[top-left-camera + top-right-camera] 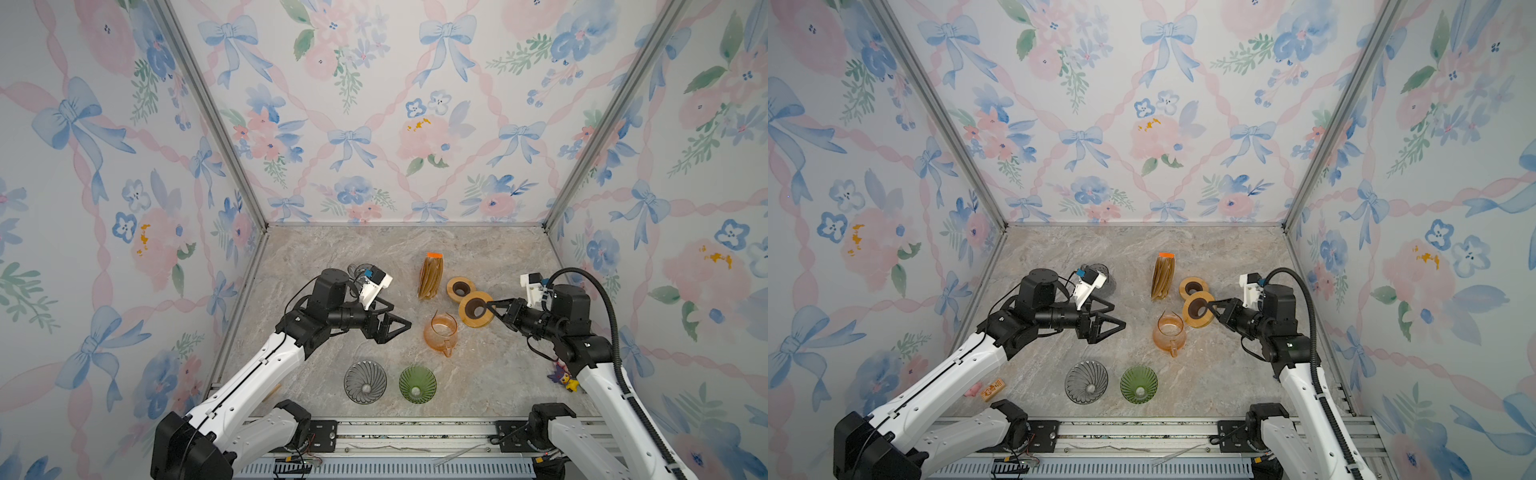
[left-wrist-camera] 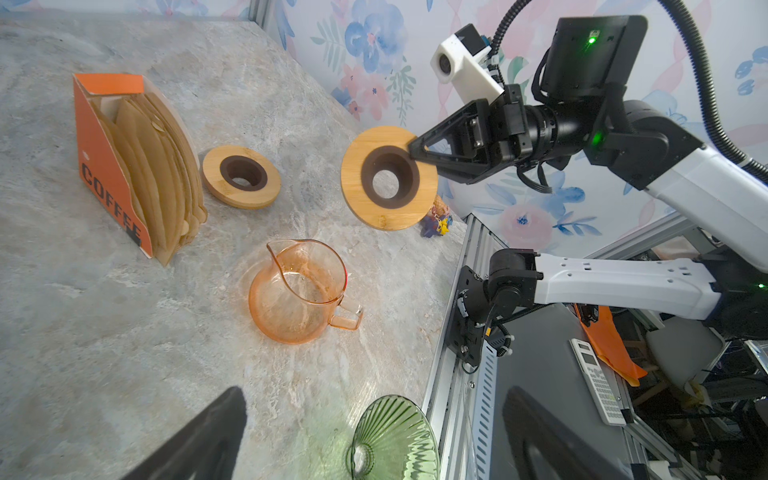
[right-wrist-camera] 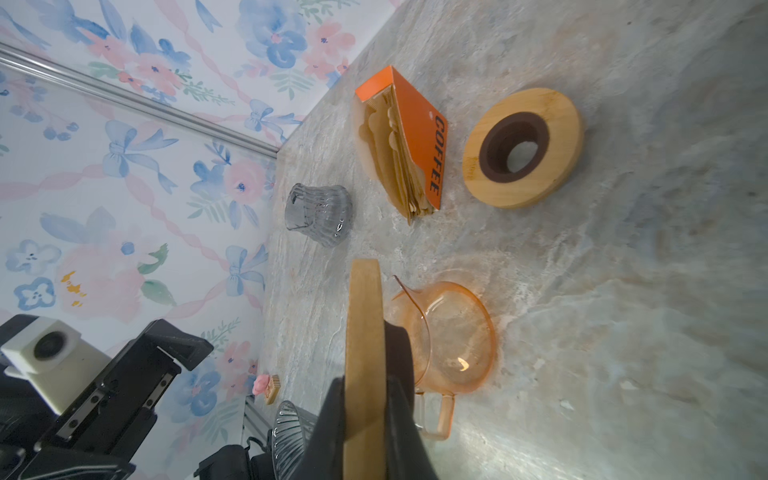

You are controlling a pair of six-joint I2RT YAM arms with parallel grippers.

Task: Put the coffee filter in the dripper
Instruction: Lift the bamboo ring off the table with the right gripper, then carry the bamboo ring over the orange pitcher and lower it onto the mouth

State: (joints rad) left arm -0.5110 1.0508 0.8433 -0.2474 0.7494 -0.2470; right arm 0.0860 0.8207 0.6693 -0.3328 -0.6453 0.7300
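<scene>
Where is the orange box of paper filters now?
In a top view the filter box stands slightly right of centre, just left of the flat wooden ring and behind the orange jug.

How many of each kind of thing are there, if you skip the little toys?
Wooden rings: 2, flat ring, held ring
Glass funnels: 2, grey funnel, green funnel
Glass jugs: 2, orange jug, grey jug
Filter box: 1
Total: 7
</scene>
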